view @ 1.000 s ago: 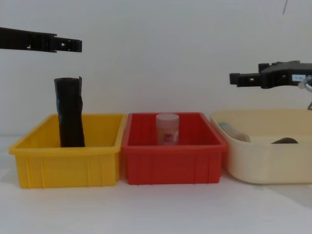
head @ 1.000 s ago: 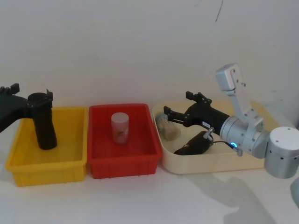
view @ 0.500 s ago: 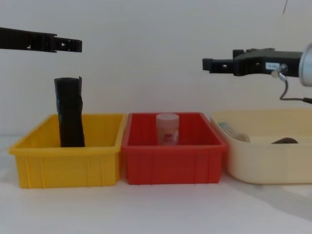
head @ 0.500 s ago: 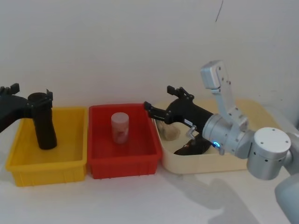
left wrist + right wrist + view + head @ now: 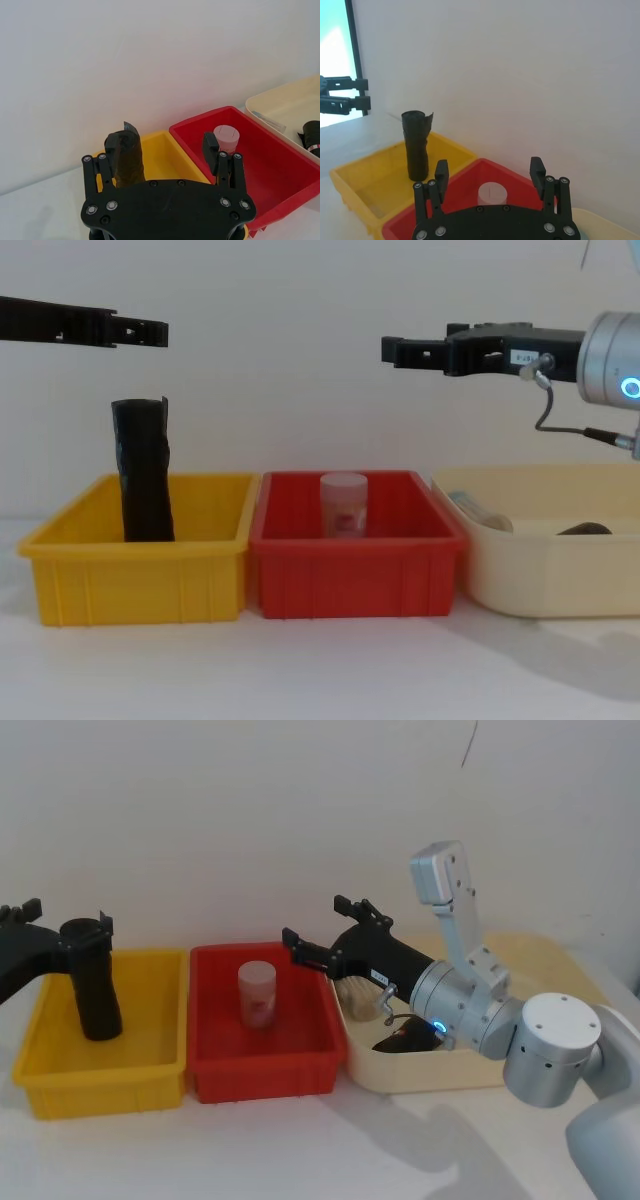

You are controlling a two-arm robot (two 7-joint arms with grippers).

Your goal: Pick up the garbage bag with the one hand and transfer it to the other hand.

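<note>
While the garbage bag (image 5: 90,982) sits ungrabbed in the yellow bin (image 5: 100,1065), both tools, left (image 5: 60,925) and right (image 5: 322,942), hang open, so everything's left.

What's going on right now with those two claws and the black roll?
Left gripper open, above the yellow bin, empty. Right gripper open, above the red bin. Garbage bag upright in the yellow bin, untouched. Nothing between the grippers.

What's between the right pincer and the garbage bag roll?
In the chest view, only the red bin with its pale jar sits between the right pincer and the garbage bag.
</note>
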